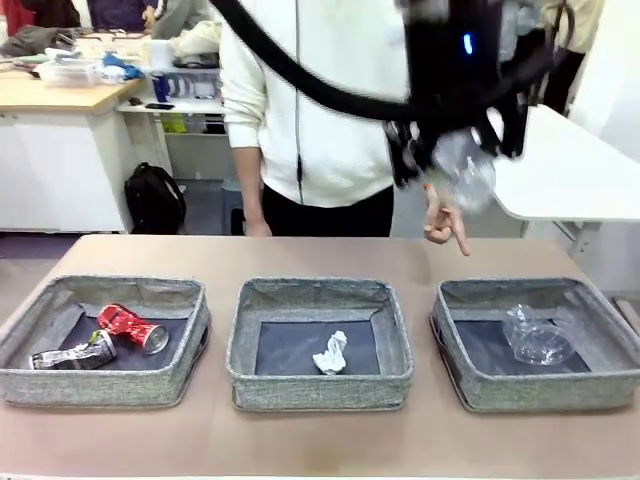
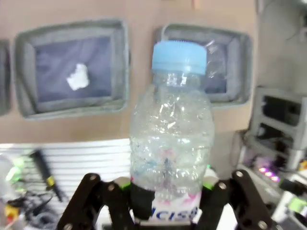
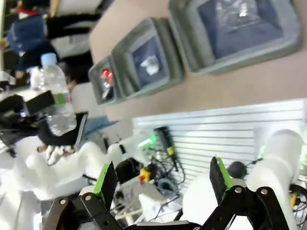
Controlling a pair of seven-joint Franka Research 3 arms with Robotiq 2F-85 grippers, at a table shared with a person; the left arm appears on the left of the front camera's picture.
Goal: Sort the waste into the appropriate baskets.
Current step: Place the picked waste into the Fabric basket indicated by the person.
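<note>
My left gripper [image 1: 452, 150] hangs high over the far right of the table, shut on a clear bottle [image 1: 466, 172] with a blue cap [image 2: 179, 56]. In the left wrist view the bottle [image 2: 170, 139] stands upright between the green pads of that gripper [image 2: 167, 191]. Three grey baskets sit in a row. The left basket [image 1: 60, 385] holds a crushed red can [image 1: 131, 327] and a dark can [image 1: 74, 354]. A white paper ball [image 1: 330, 353] lies in the middle basket [image 1: 318, 385]. The right basket [image 1: 540, 390] holds a clear plastic cup [image 1: 535, 336]. My right gripper [image 3: 162, 184] is open and holds nothing, well above the table.
A person in a white top [image 1: 300, 110] stands at the far side, one hand [image 1: 444, 224] hanging over the table's far edge near the held bottle. A white table [image 1: 570, 170] stands at the back right. Bare tabletop [image 1: 320, 255] runs behind the baskets.
</note>
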